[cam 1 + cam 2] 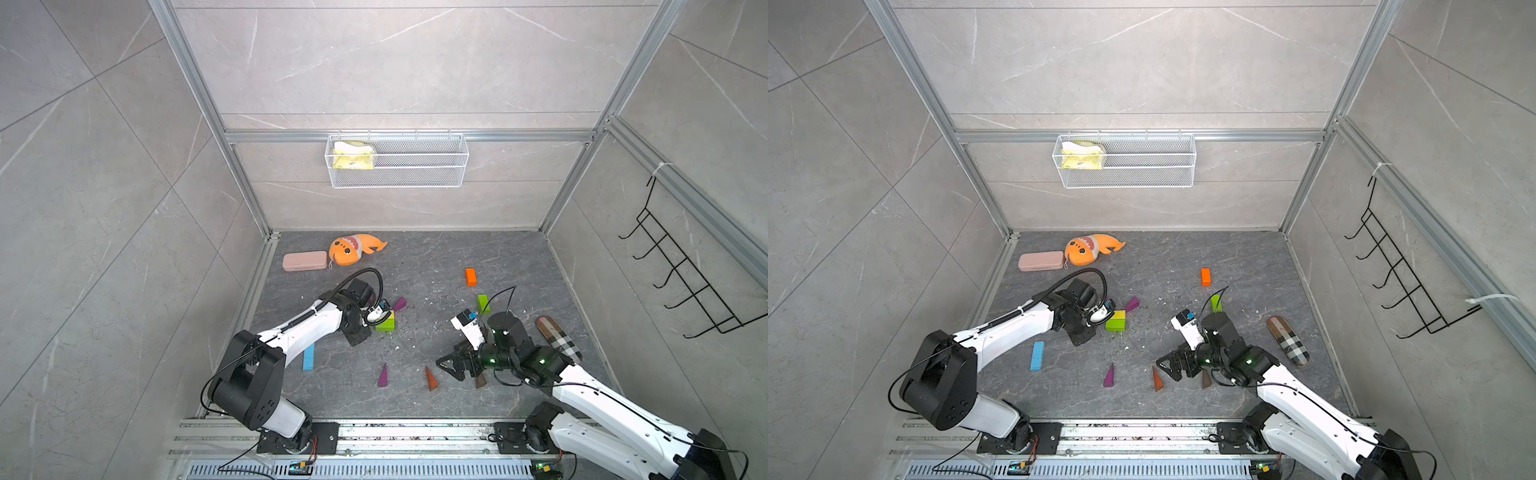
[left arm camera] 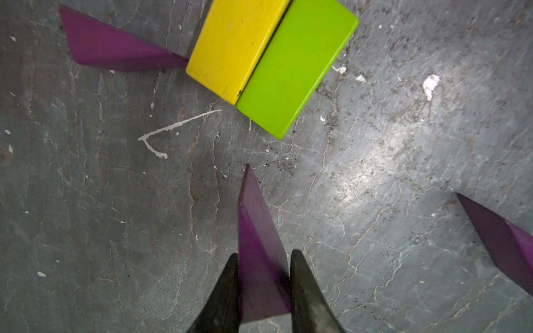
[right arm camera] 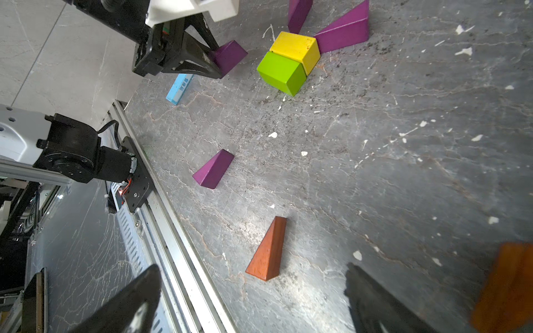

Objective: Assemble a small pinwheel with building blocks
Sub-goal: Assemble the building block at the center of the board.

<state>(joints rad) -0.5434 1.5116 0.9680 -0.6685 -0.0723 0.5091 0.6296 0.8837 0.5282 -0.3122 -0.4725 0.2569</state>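
We saw the right gripper nearest, fingers wide apart, empty, near the reddish-brown wedge. Farther out, the left gripper clamped a purple wedge, tip toward the touching yellow brick and green brick.

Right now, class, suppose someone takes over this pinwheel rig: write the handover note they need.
Grippers: the left gripper is shut on a purple painted pointed wedge. The right gripper is open and empty, facing a reddish-brown wooden wedge.
Done: a yellow painted brick and a lime-green painted brick lie side by side, touching. A second purple wedge touches the yellow brick with its tip.
Left: set the held wedge, then further blades.
Loose: third purple wedge, light-blue bar, orange brick, second green brick.
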